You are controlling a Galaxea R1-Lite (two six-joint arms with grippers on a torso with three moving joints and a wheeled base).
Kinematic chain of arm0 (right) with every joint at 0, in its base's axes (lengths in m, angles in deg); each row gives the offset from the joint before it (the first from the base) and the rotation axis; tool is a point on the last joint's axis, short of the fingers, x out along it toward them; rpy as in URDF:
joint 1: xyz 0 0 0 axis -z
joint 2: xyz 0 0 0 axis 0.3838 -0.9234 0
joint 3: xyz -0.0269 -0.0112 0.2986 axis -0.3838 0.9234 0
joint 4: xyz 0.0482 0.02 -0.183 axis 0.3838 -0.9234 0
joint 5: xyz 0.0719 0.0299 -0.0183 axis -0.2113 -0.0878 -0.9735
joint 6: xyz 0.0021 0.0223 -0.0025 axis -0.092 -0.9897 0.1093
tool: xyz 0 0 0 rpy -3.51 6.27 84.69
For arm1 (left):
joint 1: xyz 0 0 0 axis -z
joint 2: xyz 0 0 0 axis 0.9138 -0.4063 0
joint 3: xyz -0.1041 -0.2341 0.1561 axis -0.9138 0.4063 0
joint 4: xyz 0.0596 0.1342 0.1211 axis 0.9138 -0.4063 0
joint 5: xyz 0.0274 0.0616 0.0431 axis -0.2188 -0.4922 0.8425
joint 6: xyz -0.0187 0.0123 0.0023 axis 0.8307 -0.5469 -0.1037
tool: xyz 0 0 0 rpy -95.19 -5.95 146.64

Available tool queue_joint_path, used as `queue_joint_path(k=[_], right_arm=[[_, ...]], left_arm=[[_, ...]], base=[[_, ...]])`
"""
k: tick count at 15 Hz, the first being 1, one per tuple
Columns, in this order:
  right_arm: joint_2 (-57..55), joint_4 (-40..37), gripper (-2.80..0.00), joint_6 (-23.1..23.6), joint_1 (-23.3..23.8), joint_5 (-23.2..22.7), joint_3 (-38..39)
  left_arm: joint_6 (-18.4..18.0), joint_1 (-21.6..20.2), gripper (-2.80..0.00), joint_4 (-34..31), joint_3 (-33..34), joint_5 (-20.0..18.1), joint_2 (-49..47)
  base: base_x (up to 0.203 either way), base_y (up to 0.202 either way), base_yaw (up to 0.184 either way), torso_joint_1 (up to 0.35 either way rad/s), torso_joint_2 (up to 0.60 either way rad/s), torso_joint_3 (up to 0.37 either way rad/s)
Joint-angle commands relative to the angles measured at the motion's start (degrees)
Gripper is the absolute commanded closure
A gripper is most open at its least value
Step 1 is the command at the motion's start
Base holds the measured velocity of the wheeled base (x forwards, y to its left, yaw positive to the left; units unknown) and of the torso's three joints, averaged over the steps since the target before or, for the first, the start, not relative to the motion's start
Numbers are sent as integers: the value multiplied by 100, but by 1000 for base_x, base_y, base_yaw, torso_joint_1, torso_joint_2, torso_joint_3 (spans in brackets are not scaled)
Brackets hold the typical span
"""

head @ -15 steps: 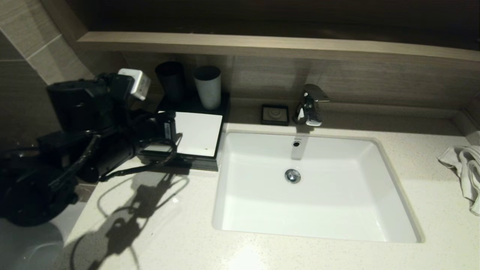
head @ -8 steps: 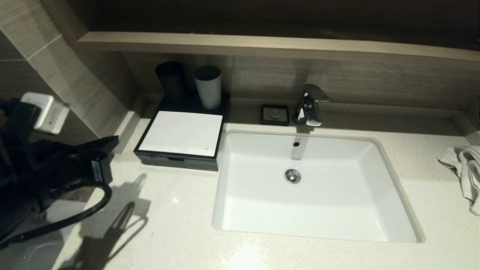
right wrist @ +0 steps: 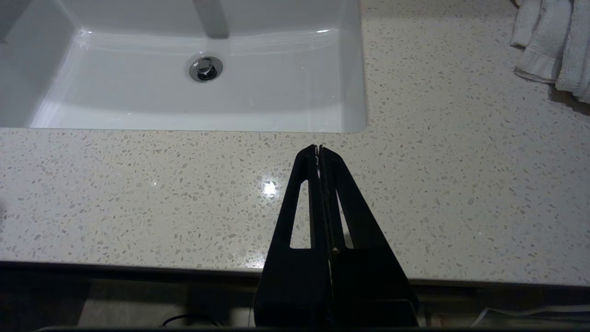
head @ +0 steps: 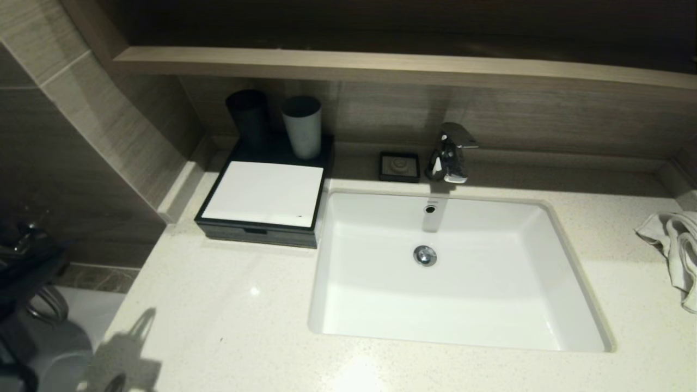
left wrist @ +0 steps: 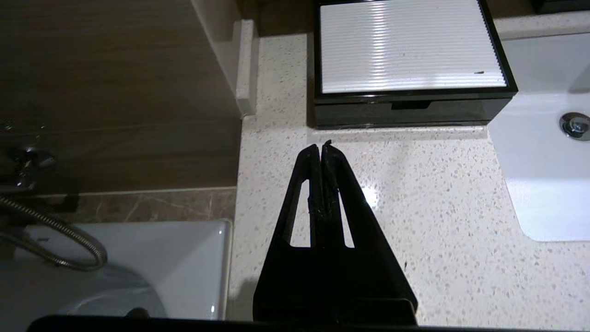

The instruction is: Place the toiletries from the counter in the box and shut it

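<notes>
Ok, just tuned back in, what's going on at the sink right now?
Nothing is being handled. The left gripper is shut and empty, hanging over the counter in front of the black box, whose drawer is pushed in. No toiletries show on the counter. The right gripper is also shut and empty, parked over the counter's near edge in front of the sink basin. Two cups stand on the back of the box; a towel lies far right.

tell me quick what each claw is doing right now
Left claw: shut, holding nothing, above the counter.
Right claw: shut, holding nothing, parked at the counter's front edge.
</notes>
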Motion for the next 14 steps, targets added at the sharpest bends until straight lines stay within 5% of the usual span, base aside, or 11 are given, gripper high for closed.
queue_joint_path(k=[1, 6, 8, 12, 14], right_arm=[[0, 2, 0, -1, 0, 1, 0], [0, 2, 0, -6, 0, 1, 0], [0, 2, 0, -6, 0, 1, 0], [-2, 2, 0, -2, 0, 1, 0], [-9, 2, 0, -8, 0, 1, 0]], left_arm=[[-3, -70, 0, -798, 3, 26, 1251], [7, -101, 0, -2294, -3, 606, 2623], [133, -103, 0, -2508, -169, 1007, 2661], [144, -117, 0, -2720, -414, 1173, 2668], [145, -466, 0, -2713, -451, 1089, 2667]], base=[[0, 0, 0, 0, 0, 0], [0, 0, 0, 0, 0, 0], [0, 0, 0, 0, 0, 0], [0, 0, 0, 0, 0, 0], [0, 0, 0, 0, 0, 0]])
